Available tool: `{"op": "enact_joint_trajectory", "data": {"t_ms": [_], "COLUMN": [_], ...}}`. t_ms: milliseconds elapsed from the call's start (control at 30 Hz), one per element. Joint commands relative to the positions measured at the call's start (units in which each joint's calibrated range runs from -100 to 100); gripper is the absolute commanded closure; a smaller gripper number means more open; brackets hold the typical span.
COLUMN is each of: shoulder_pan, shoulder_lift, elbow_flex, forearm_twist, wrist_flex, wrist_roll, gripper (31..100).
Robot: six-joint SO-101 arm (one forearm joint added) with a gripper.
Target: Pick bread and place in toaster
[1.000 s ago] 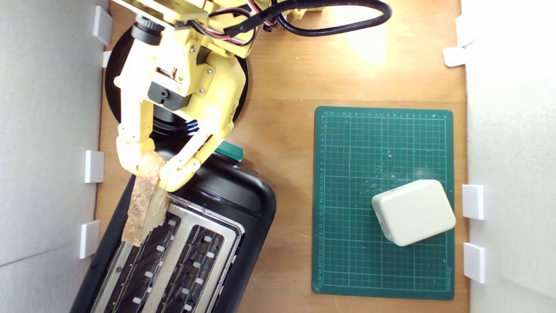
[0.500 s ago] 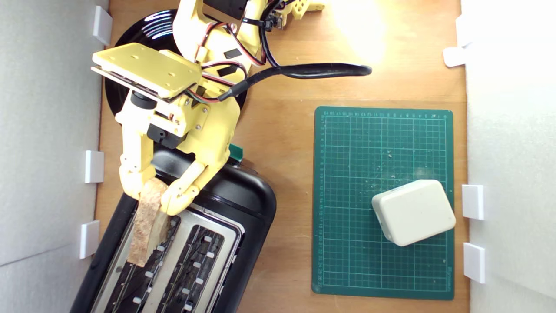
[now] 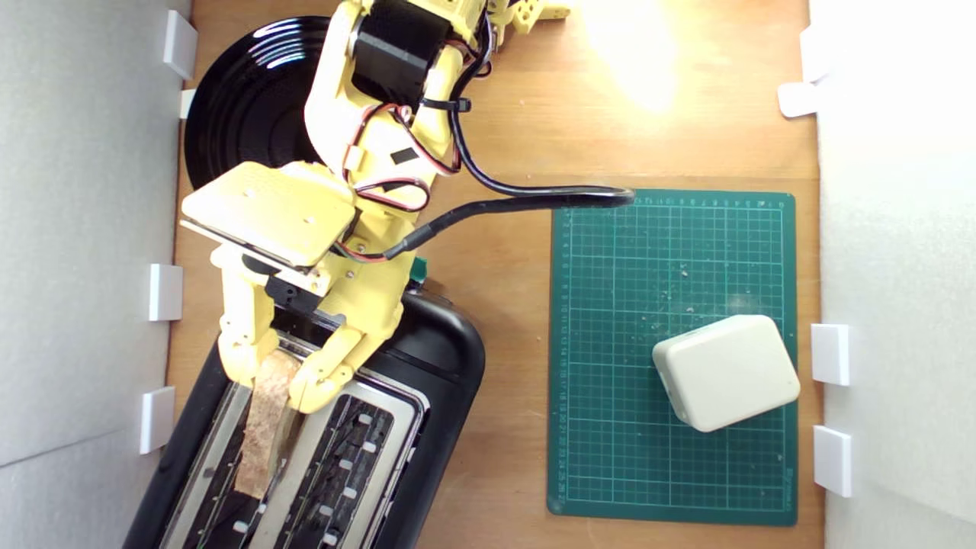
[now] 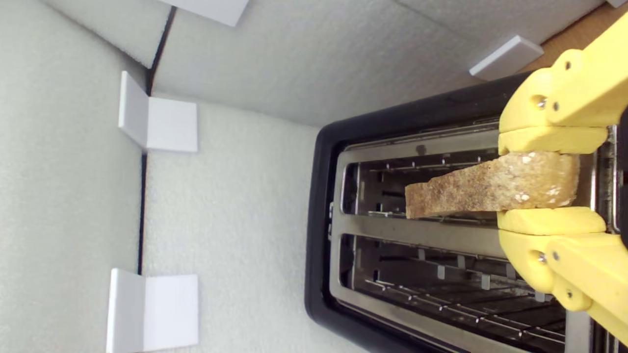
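Observation:
A slice of brown-crusted bread [image 3: 267, 423] [image 4: 490, 189] stands on edge, pinched at one end by my yellow gripper [image 3: 276, 380] [image 4: 549, 181], which is shut on it. The slice hangs directly over one slot of the black toaster [image 3: 435, 358] [image 4: 324, 196], the slot nearer the exterior view's left, and lies along its length. Its lower edge looks level with or just inside the silver top plate; I cannot tell how deep. The second slot is empty. A green lever knob [image 3: 417, 268] peeks out beside the arm.
A round glossy black plate [image 3: 244, 99] sits behind the toaster. A green cutting mat [image 3: 610, 381] lies at the exterior view's right with a cream rounded box [image 3: 724, 371] on it. White foam walls with small white brackets [image 3: 165, 292] flank the wooden table.
The gripper has carried the bread forward and down along the toaster, from beside its end to over the slot. The slice has kept nearly the same angle.

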Motion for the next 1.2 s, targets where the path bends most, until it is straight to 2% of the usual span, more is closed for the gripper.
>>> {"op": "enact_joint_trajectory", "data": {"t_ms": [0,367,700,767,1000,1167], "shoulder_pan": [-0.48,1.7,2.02,1.94,1.45,1.29], "shoulder_lift": [0.25,4.33,5.08,4.83,4.75,4.66], "elbow_flex": [0.4,0.4,0.4,0.4,0.4,0.4], "forearm_twist": [-0.69,-0.69,-0.87,-0.87,-0.87,-0.87], "wrist_flex": [0.36,-1.6,-2.37,-2.37,-2.37,-2.37], "wrist_roll": [-0.04,-0.25,-0.88,-0.93,-0.72,-0.72], "gripper": [74.9,74.8,74.3,71.4,53.9,50.0]}}
